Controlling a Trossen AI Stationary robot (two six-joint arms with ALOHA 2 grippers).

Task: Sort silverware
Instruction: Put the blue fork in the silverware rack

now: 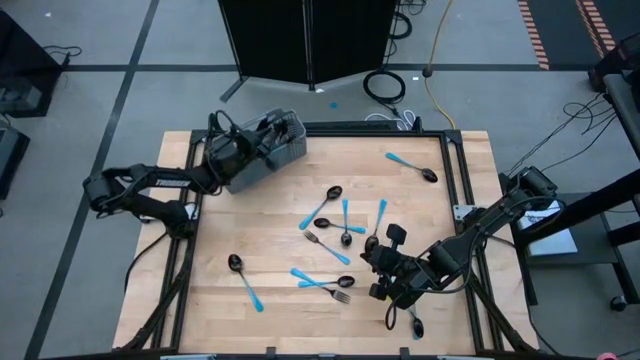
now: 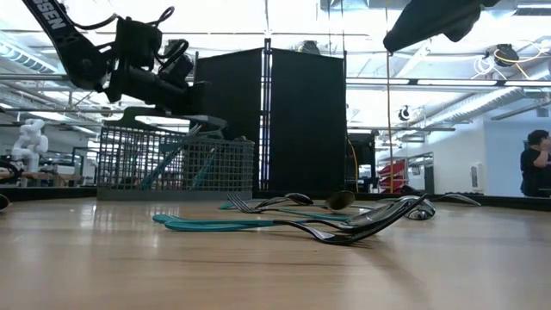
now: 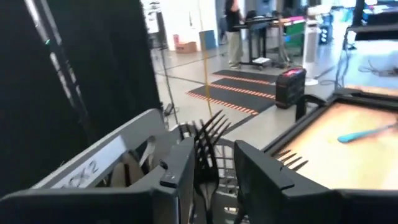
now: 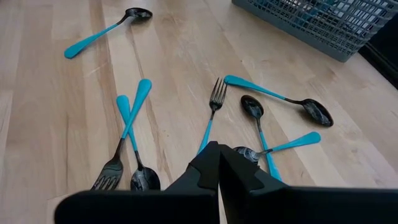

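The silverware, forks and spoons with light-blue handles, lies scattered over the wooden table [image 1: 260, 250]; a cluster [image 1: 335, 240] sits mid-table. The grey mesh basket [image 1: 268, 150] stands at the far left with several pieces upright in it. My left gripper [image 3: 214, 149] reaches level over the basket, fingers apart, with a dark fork [image 3: 208, 134] standing tines-up between them. My right gripper [image 4: 217, 163] hovers shut and holding nothing above the cluster's near right side [image 1: 375, 260]. My left gripper's fingers stand on either side of the fork's neck [image 3: 207, 163], level, across the upright fork. The fork stands close by one finger [image 3: 180, 174] with a gap to the other. Whether that finger touches it, I cannot tell.
Single spoons lie at the far right [image 1: 425, 174], near left [image 1: 236, 264] and near edge [image 1: 416, 325]. A raised dark frame [image 1: 455, 170] runs round the table. A black cabinet [image 2: 301, 120] stands behind it; a person [image 2: 535, 164] shows far off.
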